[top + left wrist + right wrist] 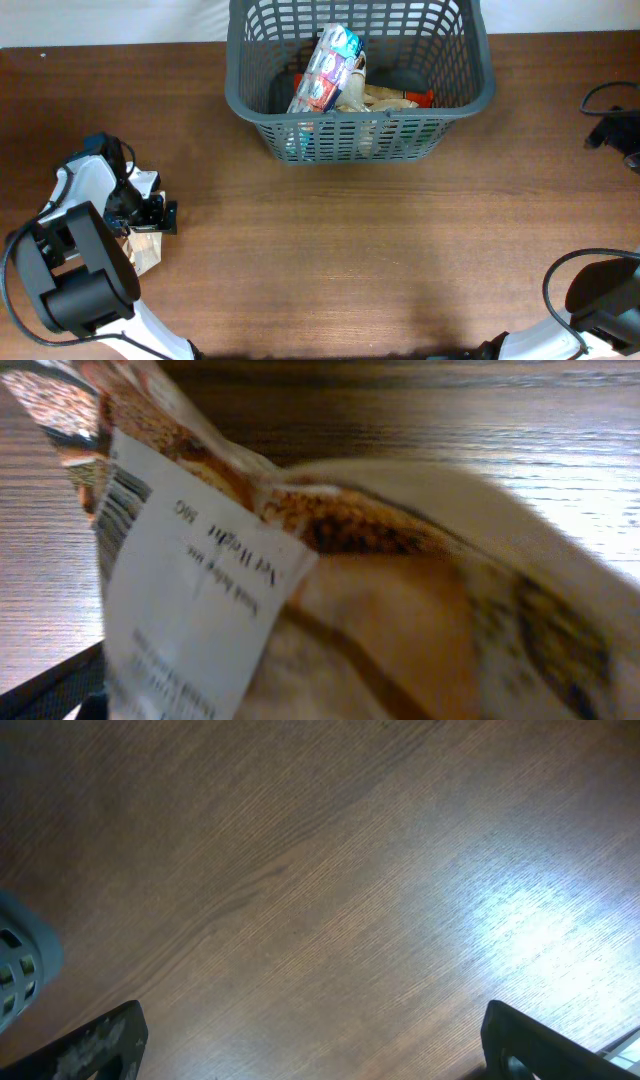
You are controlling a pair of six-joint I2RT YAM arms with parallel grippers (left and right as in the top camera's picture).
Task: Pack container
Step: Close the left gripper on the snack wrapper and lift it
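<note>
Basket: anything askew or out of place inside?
One thing: the blue-and-white packet stands tilted on end in the basket, while the tan packets lie flat on its base. Nothing looks spilled or damaged.

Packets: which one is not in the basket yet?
The tan packet on the table by the left gripper; the others, like the blue-and-white one, lie inside the grey basket.

Dark grey lattice container (400,136) upright, far centre of table (350,250); packets (330,68) inside.

Matt grey plastic basket (350,138), glossy crinkled film packet (328,68), smooth, faintly shiny wood-grain table (380,250).
</note>
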